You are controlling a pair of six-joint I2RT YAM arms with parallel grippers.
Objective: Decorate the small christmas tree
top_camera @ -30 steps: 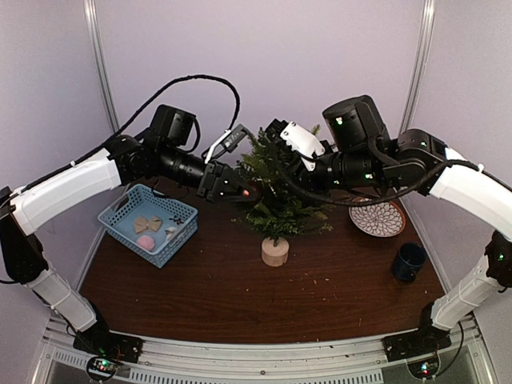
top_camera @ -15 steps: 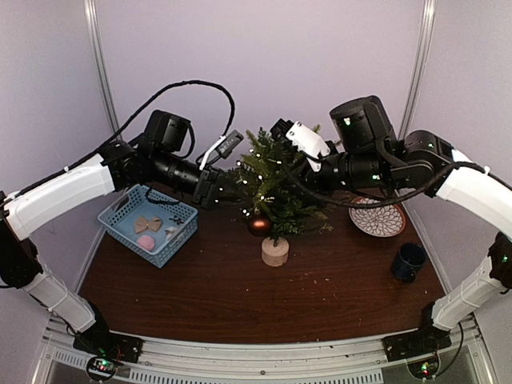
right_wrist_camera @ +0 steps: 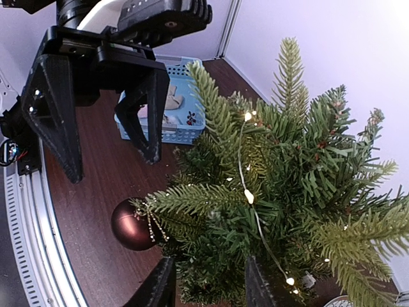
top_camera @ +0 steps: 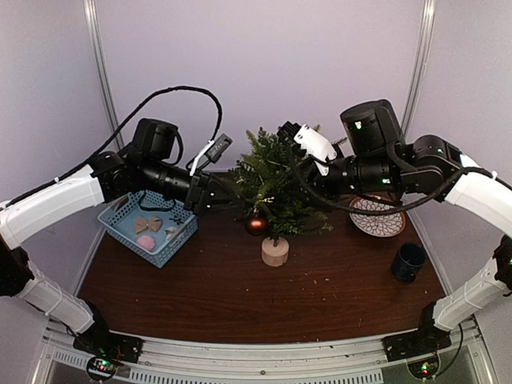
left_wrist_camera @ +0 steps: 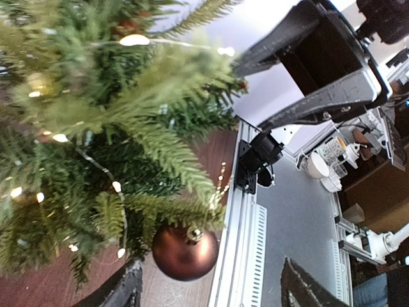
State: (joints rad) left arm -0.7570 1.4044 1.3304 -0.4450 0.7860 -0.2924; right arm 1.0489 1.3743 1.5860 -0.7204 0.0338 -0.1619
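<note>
The small christmas tree (top_camera: 276,184) stands mid-table on its pale round wooden base (top_camera: 275,251), strung with tiny lights (right_wrist_camera: 249,197). A glossy brown ball (top_camera: 256,225) hangs by its gold loop from a low left branch, also in the left wrist view (left_wrist_camera: 185,252) and the right wrist view (right_wrist_camera: 131,225). My left gripper (top_camera: 213,197) hovers just left of the tree, open, with the ball hanging free ahead of its fingers (left_wrist_camera: 121,288). My right gripper (top_camera: 298,178) reaches into the tree's upper right side. Its fingers (right_wrist_camera: 160,284) stand apart with foliage between them.
A blue basket (top_camera: 172,253) holding small ornaments sits at the left of the table. A patterned plate (top_camera: 378,218) lies right of the tree, and a dark mug (top_camera: 409,261) stands near the right edge. Both arms flank the tree closely.
The left gripper has let go of the brown ball and drawn back to the left. The ball now hangs from the low branch. The right arm has shifted slightly right and its jaws have widened.
</note>
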